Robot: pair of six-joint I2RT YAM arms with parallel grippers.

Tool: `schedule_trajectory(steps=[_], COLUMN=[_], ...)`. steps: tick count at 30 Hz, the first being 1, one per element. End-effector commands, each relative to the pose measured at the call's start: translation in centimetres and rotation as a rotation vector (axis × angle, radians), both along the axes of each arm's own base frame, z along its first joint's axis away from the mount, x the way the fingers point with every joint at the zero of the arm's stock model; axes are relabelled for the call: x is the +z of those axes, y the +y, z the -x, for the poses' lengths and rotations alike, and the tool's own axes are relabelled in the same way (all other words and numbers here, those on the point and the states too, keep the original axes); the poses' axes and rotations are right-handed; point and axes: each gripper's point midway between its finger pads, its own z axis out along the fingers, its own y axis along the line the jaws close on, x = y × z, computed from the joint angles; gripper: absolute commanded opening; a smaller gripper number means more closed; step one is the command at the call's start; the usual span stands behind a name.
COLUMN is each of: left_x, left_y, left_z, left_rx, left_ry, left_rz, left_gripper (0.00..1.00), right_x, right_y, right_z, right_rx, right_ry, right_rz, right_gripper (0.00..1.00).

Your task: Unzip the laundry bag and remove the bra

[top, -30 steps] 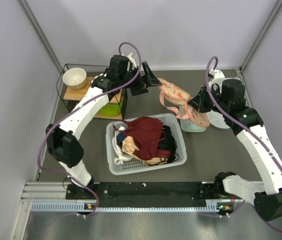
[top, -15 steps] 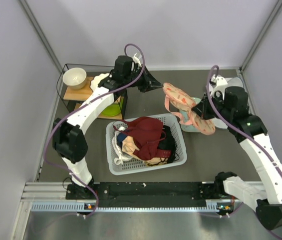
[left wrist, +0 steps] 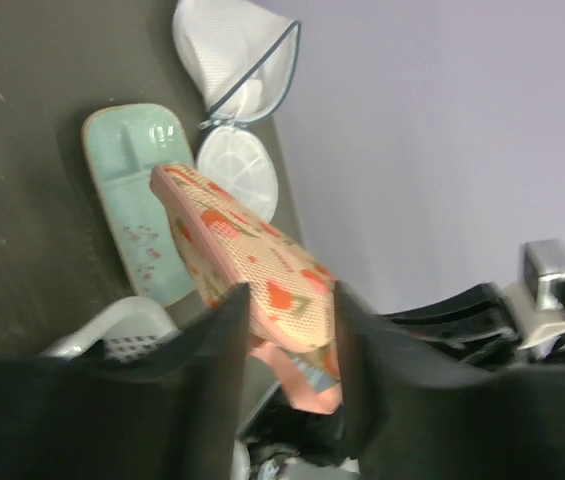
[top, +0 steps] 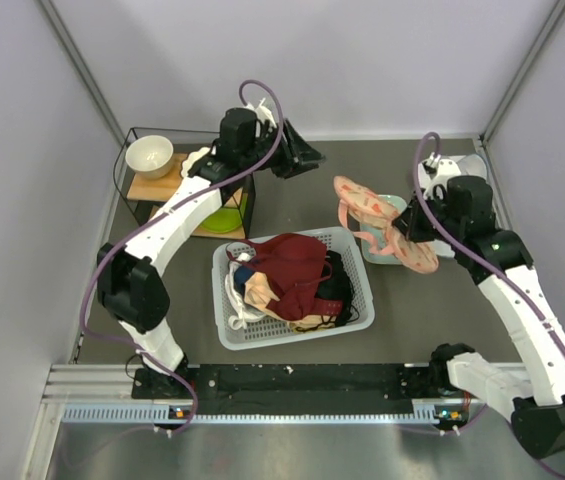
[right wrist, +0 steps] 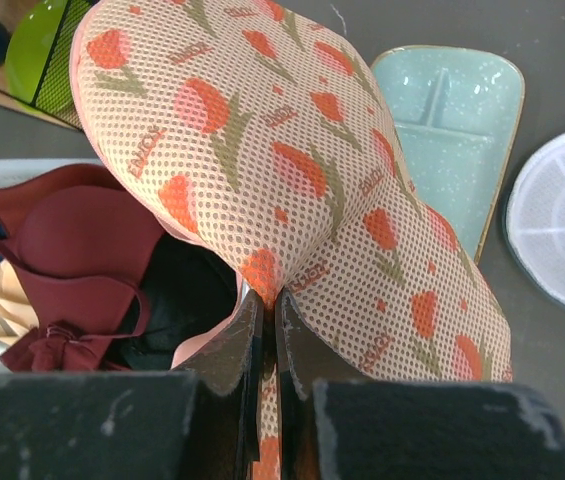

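Left gripper (top: 312, 159): has drawn back from the left end of the laundry bag (top: 370, 204) toward the rear wall. It was right at the bag's edge, and bare table now shows between them. Its jaws, wide a second ago, are now only slightly parted.
Laundry bag: has shifted to the right and nearer the arm bases.
Right gripper (top: 408, 224): has moved right and nearer, carrying the bag with it.
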Motion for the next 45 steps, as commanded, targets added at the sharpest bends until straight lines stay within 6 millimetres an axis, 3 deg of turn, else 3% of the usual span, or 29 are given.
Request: schedule_trajectory(steps=[1, 2, 3, 5, 10, 16, 21, 26, 29, 33, 38, 45], left_x=[5.1, 5.8, 5.5, 5.8, 4.2, 2.3, 0.9, -0.7, -1.7, -3.4, -3.9, -4.2], left_y=[0.4, 0.2, 0.3, 0.3, -0.1, -1.8, -4.1, -6.2, -7.2, -8.2, -9.6, -11.6], left_z=[0.4, 0.6, 0.9, 1.4, 2.9, 5.5, 8.2, 10.9, 11.4, 10.6, 10.5, 8.5], left_rx=[-0.017, -0.022, -0.023, -0.041, -0.092, -0.166, -0.286, -0.321, -0.337, -0.339, -0.345, -0.301], left_ry=[-0.167, -0.203, -0.204, -0.221, -0.209, -0.211, -0.222, -0.187, -0.182, -0.165, -0.171, -0.184], left_rz=[0.036, 0.058, 0.058, 0.056, -0.011, -0.063, -0.077, -0.085, -0.093, -0.117, -0.162, -0.189], left_gripper=[0.66, 0.94, 0.99, 0.99, 0.99, 0.99, 0.99, 0.99, 0.99, 0.99, 0.99, 0.99], right_x=[2.0, 2.3, 2.3, 2.5, 2.6, 3.3, 3.4, 3.6, 3.9, 4.7, 5.2, 6.7], right_y=[-0.2, 0.0, 0.1, 0.3, 0.1, 0.1, 0.3, 1.0, 1.4, 1.6, 1.5, 1.5], right_z=[-1.5, -1.7, -1.8, -2.4, -4.4, -8.6, -11.6, -12.9, -13.3, -13.4, -12.9, -11.7], right_rx=[-0.079, -0.090, -0.095, -0.122, -0.230, -0.398, -0.514, -0.562, -0.565, -0.557, -0.544, -0.512], right_ry=[-0.011, 0.004, 0.011, 0.035, 0.095, 0.097, 0.109, 0.148, 0.158, 0.136, 0.124, 0.076], right_rz=[-0.095, -0.127, -0.138, -0.174, -0.277, -0.438, -0.557, -0.631, -0.654, -0.647, -0.640, -0.610], right_gripper=[0.00, 0.00, 0.00, 0.00, 0.00, 0.00, 0.00, 0.00, 0.00, 0.00, 0.00, 0.00])
